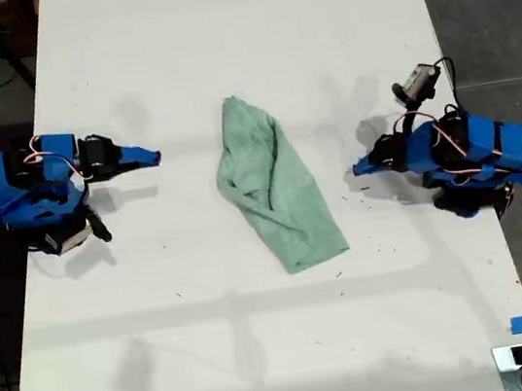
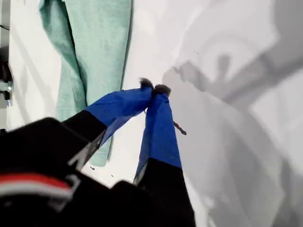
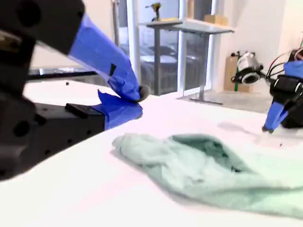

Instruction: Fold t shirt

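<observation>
My first gripper (image 2: pixel 154 90) is closed on nothing: its two blue fingers (image 2: pixel 161 127) meet at their dark tips, and only bare white table (image 1: pixel 265 352) shows beneath them. In the exterior view this arm sits at the right, its tips pointing toward the t shirt (image 1: pixel 275 188) but apart from it.

My second gripper (image 3: pixel 136 97) is also closed and empty. Its blue upper finger (image 3: pixel 104 54) comes down onto the lower one at the tip. It is held well above the table, near the shirt's closer end without touching it. In the exterior view this arm is at the left.

The t shirt lies between my two arms, near the middle of the table. It is a wrinkled, pale green, elongated bundle, running from upper left to lower right in the exterior view, with one long edge folded over. Neither gripper touches it.
</observation>
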